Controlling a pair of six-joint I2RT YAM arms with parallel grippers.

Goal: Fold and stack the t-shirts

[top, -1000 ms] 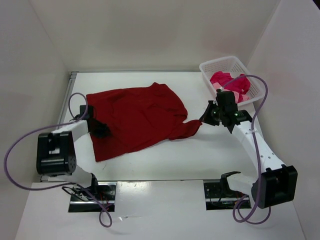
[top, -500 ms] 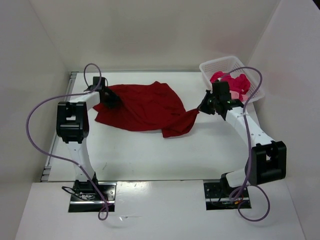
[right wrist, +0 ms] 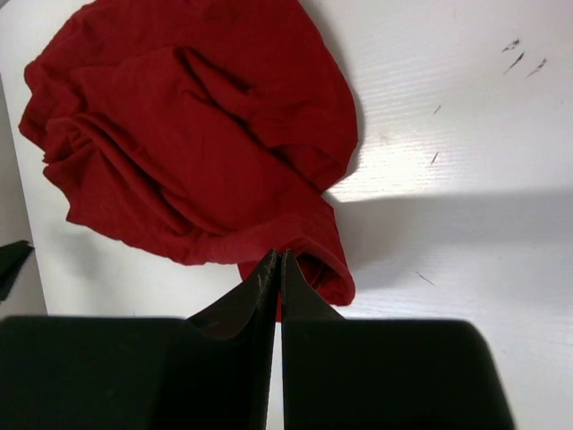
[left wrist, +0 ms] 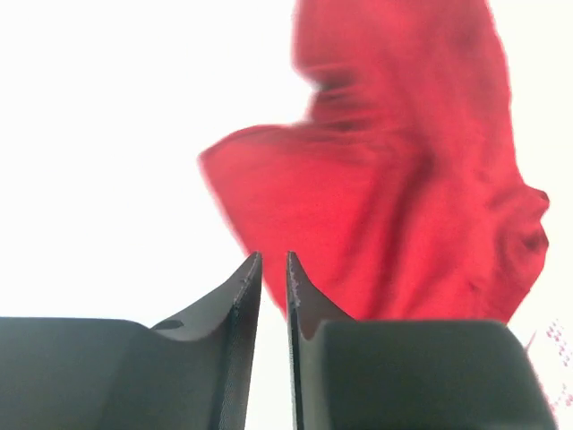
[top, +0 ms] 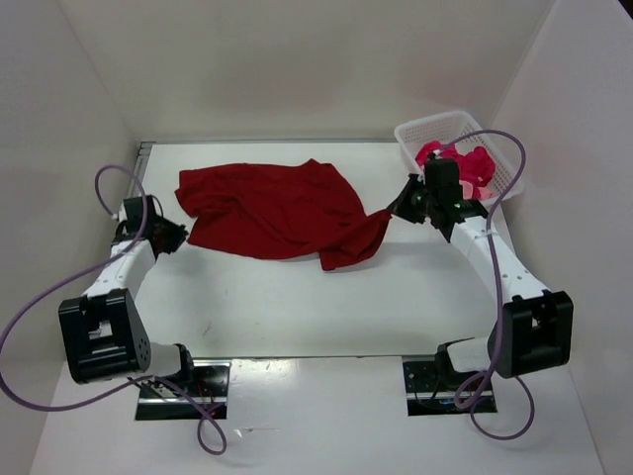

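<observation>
Right gripper (right wrist: pixel 276 257) is clamped on an edge fold of the dark red t-shirt (top: pixel 277 208), anchoring it for spreading. Left gripper (left wrist: pixel 273 262), narrow and empty, sits just short of the cloth crumpled on the bench (top: pixel 297 307) ahead.

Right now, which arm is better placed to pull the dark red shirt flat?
Likely right: the right gripper is shut on the dark red shirt; the left gripper sits off the cloth, empty.

Robot laboratory test cell: a white table (top: pixel 297 307) boxed in by plain white panels (top: pixel 297 69), with a purple-cabled left arm (top: pixel 119 269) and right arm (top: pixel 504 272) bolted at its near edge.
</observation>
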